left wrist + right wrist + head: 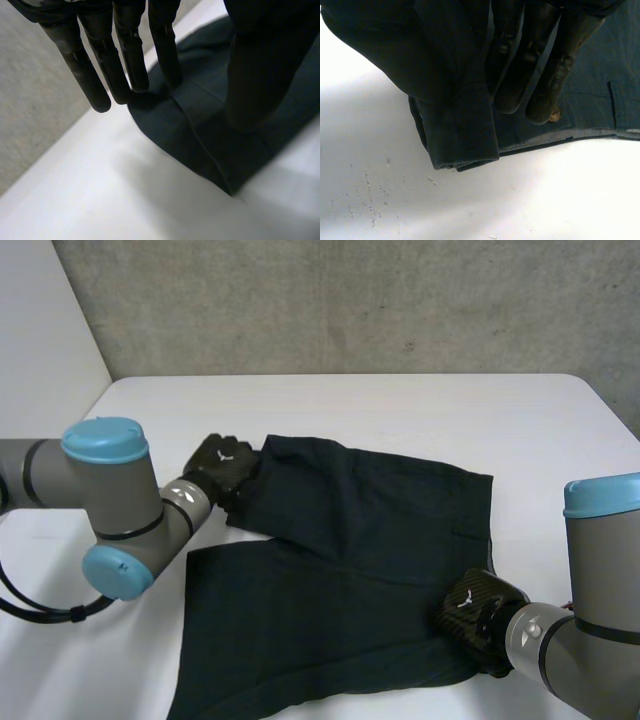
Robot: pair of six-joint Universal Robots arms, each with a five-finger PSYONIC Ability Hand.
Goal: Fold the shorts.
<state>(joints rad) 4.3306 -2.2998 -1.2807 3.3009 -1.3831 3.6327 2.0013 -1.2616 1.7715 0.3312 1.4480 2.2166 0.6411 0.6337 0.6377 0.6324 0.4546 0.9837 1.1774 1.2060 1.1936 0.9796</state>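
Pinching a hem corner of the dark shorts (340, 580) off the white counter (450, 410), the robot's right hand (476, 616) has the only grip on the garment, and that is where trouble could start. Its fingers (540, 75) are closed against a raised fold of cloth, the hem turned over and hanging just clear of the counter. The hold appears to take in little more than the edge, so a quick pull could let the fabric slide free.

The left hand (222, 466) sits at the opposite, far corner. Its fingers (125, 60) are straight and apart, tips at the cloth's edge, with the thumb (260, 75) poised above the fabric and nothing clamped between them. Should the right hand carry its corner across while that side is unheld, the whole garment would likely drag along the counter rather than fold, or the fold would land skewed.

The shorts lie across the middle of the counter between the two hands, spread mostly flat but askew. One leg runs toward the near-left edge, the other panel angles up toward the left hand, and a soft crease crosses where they meet. The cloth looks thin, limp and matte, and a belt loop (620, 107) shows beside the right hand's fingers.
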